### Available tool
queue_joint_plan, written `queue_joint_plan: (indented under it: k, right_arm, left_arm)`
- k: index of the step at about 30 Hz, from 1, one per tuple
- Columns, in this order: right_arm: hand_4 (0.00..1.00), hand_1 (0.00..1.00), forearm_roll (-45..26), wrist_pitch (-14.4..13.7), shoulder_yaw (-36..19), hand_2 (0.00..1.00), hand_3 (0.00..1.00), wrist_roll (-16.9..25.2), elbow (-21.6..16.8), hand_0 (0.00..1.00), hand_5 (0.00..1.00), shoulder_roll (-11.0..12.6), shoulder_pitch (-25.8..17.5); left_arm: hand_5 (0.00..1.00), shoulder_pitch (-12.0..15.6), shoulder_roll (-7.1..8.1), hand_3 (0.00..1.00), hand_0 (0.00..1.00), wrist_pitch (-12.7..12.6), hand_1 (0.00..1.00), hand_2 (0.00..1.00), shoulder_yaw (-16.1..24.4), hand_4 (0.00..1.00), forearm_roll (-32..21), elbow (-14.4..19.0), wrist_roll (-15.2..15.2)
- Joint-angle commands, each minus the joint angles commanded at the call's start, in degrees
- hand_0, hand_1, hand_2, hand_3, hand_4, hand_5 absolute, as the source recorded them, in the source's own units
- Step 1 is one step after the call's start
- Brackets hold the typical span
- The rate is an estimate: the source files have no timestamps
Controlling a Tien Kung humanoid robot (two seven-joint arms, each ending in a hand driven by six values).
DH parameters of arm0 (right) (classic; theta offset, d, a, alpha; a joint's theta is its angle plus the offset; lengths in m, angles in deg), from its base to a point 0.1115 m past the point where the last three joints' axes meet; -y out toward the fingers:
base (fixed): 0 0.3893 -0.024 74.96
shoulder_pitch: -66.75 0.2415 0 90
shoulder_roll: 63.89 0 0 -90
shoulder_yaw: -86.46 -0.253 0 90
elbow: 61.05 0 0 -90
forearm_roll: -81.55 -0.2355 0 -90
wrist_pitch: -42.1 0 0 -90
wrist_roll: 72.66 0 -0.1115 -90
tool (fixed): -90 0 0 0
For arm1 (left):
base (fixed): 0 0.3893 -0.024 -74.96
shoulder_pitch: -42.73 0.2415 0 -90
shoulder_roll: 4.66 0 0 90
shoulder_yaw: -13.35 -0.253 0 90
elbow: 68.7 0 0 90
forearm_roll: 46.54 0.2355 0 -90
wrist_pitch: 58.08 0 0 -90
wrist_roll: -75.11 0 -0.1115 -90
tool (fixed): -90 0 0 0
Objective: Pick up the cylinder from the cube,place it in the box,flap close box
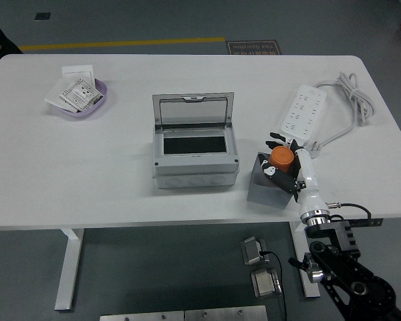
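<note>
Reaching in from the lower right, the right robot hand (pixel 283 164) has its black fingers (pixel 275 139) open around the orange cylinder (pixel 281 158), not yet grasping it where it stands upright at the top of the grey cube (pixel 264 185); whether the cylinder touches the cube or sits just above it cannot be told. The cube rests near the front edge of the white table (pixel 107 174). Just to its left stands the grey box (pixel 195 158), its flap lid tilted open toward the far side and the dark inside exposed. Beyond the hand, to the right, lies a white power strip (pixel 305 112) with its coiled cable (pixel 353 99). Far off at the table's left rear sits a purple dish (pixel 84 101) holding white packets (pixel 73 92).
</note>
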Motion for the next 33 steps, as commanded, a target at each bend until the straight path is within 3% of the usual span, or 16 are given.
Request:
queue_joint_plan:
  k: [6, 7, 12, 13, 18, 19, 24, 25, 30, 31, 33]
  right_arm:
    - [0.617, 0.718, -0.83, 0.20, 0.16, 0.676, 0.734, 0.16, 0.10, 0.730, 0.002, -0.05, 0.01]
    - [0.570, 0.708, -0.98, 0.24, 0.17, 0.662, 0.671, 0.19, 0.14, 0.725, 0.002, -0.06, 0.00]
    - [0.570, 0.708, -1.70, 0.54, 0.34, 0.662, 0.671, 0.18, 0.42, 0.725, 0.002, -0.08, 0.00]
    - [0.332, 0.699, -1.79, 0.57, 0.38, 0.644, 0.637, 0.15, 0.45, 0.725, 0.002, -0.08, 0.00]
    - [0.332, 0.699, -2.14, 0.51, 0.68, 0.644, 0.637, -0.27, 0.42, 0.725, 0.002, -0.06, -0.01]
    - [0.052, 0.685, -2.17, 0.47, 0.76, 0.628, 0.580, -0.38, 0.40, 0.744, 0.059, -0.05, -0.01]
    - [0.052, 0.685, -1.89, 0.00, 1.17, 0.628, 0.580, -1.27, 0.28, 0.744, 0.059, 0.01, 0.08]
    - [0.002, 0.575, -1.77, -0.12, 1.24, 0.545, 0.460, -1.47, 0.24, 0.662, 0.002, 0.04, 0.11]
    - [0.002, 0.575, -1.12, -0.58, 1.54, 0.545, 0.460, -2.13, 0.00, 0.662, 0.002, 0.18, 0.25]
    - [0.002, 0.417, -0.94, -0.65, 1.54, 0.425, 0.340, -2.22, -0.07, 0.548, 0.002, 0.21, 0.26]
    - [0.002, 0.417, -0.51, -0.81, 1.50, 0.425, 0.340, -2.37, -0.23, 0.548, 0.002, 0.26, 0.30]
  left_arm:
    - [0.401, -0.01, -0.05, 0.618, 0.634, -0.02, 0.654, 0.381, -0.18, 0.674, -0.21, 0.00, -0.02]
    - [0.401, -0.01, -0.06, 0.618, 0.634, -0.02, 0.655, 0.382, -0.21, 0.675, -0.25, 0.00, -0.03]
    - [0.401, -0.04, -0.07, 0.618, 0.634, -0.09, 0.655, 0.382, -0.36, 0.675, -0.45, 0.00, -0.12]
    - [0.403, -0.03, -0.06, 0.618, 0.634, -0.10, 0.655, 0.385, -0.37, 0.677, -0.46, 0.00, -0.14]
    - [0.403, -0.02, -0.03, 0.618, 0.634, -0.18, 0.655, 0.385, -0.38, 0.677, -0.55, 0.00, -0.17]
    - [0.402, -0.02, -0.04, 0.619, 0.634, -0.19, 0.655, 0.390, -0.38, 0.679, -0.56, 0.00, -0.19]
    - [0.402, -0.04, -0.06, 0.619, 0.634, -0.22, 0.655, 0.390, -0.50, 0.679, -0.83, 0.00, -0.30]
    - [0.405, -0.06, -0.07, 0.619, 0.635, -0.24, 0.655, 0.416, -0.51, 0.682, -0.88, 0.00, -0.32]
    - [0.405, -0.12, -0.05, 0.619, 0.635, -0.29, 0.655, 0.416, -0.60, 0.682, -1.07, 0.00, -0.45]
    - [0.408, -0.11, -0.05, 0.619, 0.635, -0.29, 0.655, 0.444, -0.61, 0.684, -1.10, 0.00, -0.46]
    - [0.408, -0.10, -0.06, 0.619, 0.635, -0.30, 0.655, 0.444, -0.63, 0.684, -1.14, 0.00, -0.49]
